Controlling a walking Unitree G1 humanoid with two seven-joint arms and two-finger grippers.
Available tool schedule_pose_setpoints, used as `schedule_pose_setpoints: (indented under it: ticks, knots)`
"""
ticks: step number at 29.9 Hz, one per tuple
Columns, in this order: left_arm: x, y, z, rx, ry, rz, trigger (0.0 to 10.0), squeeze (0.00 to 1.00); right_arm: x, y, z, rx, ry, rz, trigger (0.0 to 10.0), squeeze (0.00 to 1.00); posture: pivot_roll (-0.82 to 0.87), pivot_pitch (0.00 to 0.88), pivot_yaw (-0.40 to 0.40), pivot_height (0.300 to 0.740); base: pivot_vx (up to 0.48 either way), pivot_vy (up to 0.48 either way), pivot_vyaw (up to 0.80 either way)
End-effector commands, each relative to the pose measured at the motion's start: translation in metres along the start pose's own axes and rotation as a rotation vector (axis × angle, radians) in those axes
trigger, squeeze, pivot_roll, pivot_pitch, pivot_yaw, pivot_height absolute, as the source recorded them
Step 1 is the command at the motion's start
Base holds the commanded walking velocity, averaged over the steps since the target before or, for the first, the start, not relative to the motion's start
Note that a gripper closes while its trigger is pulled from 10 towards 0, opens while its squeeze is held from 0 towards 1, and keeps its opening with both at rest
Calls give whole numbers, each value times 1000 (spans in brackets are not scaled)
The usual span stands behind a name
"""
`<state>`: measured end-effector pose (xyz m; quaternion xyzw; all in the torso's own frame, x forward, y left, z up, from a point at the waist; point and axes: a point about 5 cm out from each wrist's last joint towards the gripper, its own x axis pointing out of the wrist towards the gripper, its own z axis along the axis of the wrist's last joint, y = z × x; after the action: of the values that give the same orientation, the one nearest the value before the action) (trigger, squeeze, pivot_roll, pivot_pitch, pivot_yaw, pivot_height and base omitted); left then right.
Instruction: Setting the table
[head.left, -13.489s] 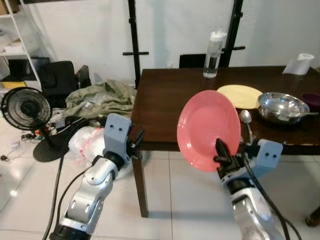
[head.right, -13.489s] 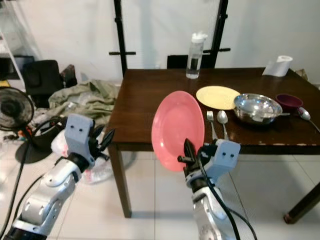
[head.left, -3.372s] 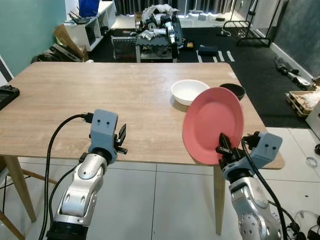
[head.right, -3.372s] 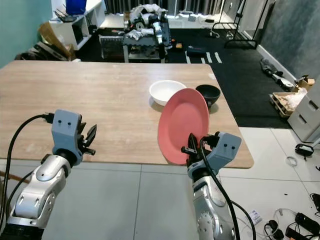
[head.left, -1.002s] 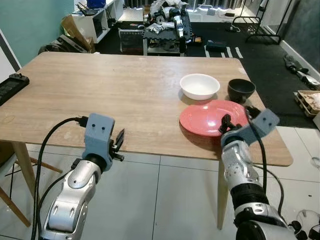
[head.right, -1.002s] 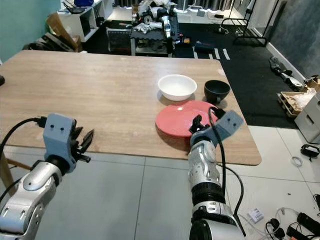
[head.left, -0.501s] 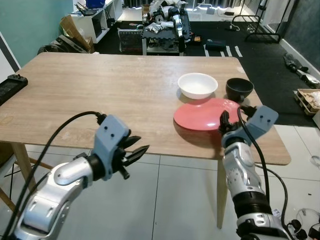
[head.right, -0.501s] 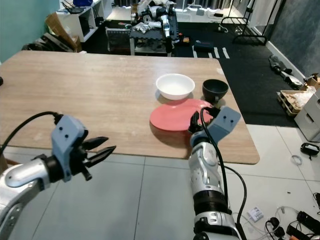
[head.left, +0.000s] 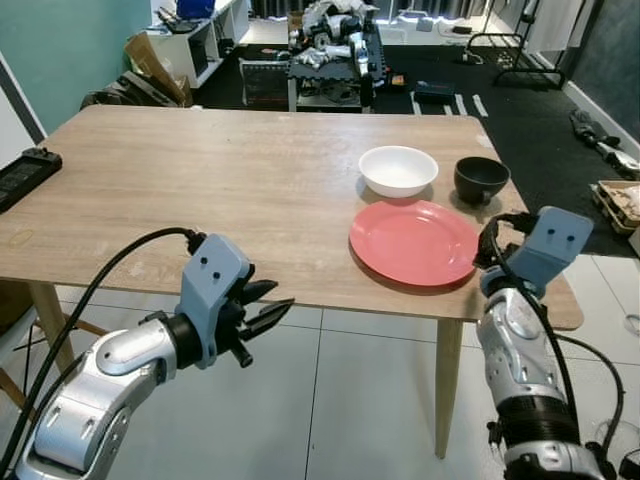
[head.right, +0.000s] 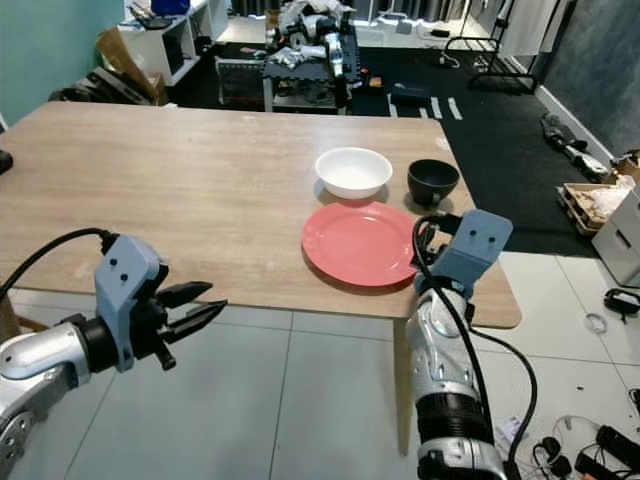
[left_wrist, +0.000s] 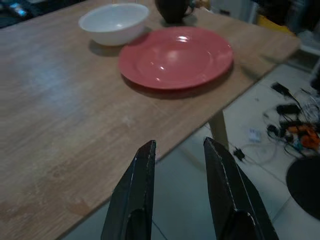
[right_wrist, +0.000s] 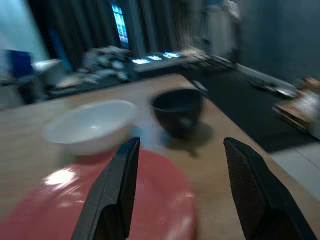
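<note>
I can read no text, label, brand or number anywhere here, on the table or on anything it carries.

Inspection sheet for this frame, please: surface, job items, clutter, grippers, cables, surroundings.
Surface: wooden table, mostly bare.
Job's things: pink plate flat near the right edge; white bowl and black cup behind it.
Clutter: dark flat object at the table's left edge.
Grippers: left gripper open, below the near edge; right gripper open, beside the plate, holding nothing.
Cables: black cables along both arms.
Surroundings: cluttered cart, shelving, tiled floor.
</note>
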<state>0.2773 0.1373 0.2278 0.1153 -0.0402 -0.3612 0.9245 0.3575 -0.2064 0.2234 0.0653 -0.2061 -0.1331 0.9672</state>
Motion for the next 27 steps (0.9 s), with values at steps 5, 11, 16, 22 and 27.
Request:
schedule_pose_setpoints:
  ticks: [5,11,16,22,27]
  knots:
    - [8,8,-8,-11,-4,213,10000,0,-33,22,-9,26,24,153,10000,0,133,101,123,740,0,0,0]
    - [15,16,-11,2,-4,339,10000,0,-57,32,-20,46,79,198,10000,0,114,97,128,740,0,0,0]
    - [18,19,-11,-12,-7,393,10000,0,-65,29,-21,61,94,188,10000,0,103,91,129,740,0,0,0]
    - [22,11,-18,-11,1,403,10000,0,-72,23,-17,60,98,190,10000,0,94,85,127,740,0,0,0]
    - [24,5,-22,-33,-4,407,10000,0,-74,21,-17,57,107,187,10000,0,91,78,128,740,0,0,0]
